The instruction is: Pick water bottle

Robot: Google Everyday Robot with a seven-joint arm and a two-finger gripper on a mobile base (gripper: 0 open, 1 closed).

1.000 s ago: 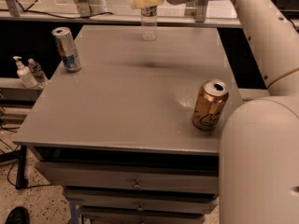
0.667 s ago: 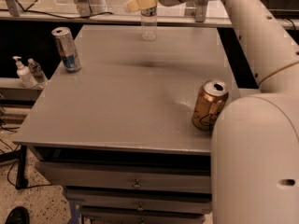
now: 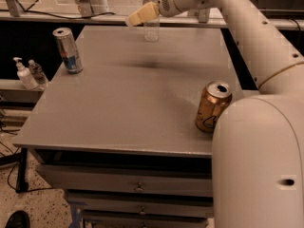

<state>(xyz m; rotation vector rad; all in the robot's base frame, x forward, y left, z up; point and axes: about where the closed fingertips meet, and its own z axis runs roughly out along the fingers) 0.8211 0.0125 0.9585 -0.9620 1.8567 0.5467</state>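
Claw (image 3: 137,17): located at upper centre of the frame, above the far edge of the counter (image 3: 133,108), at the end of the arm reaching in from the upper right. It overlaps the upper part of the water bottle (image 3: 151,30) in this view. It is released; whether it touches the bottle cannot be told.

Water bottle: one, upright, at the far edge of the counter, centre.

Cans: two. Silver-and-blue can (image 3: 67,50), upright, far left corner. Gold can (image 3: 213,107), upright, opened top, near the right edge, beside the robot's body.

Off the counter, on a lower ledge at left: one white pump dispenser (image 3: 23,75) and one small clear bottle (image 3: 37,72), side by side.
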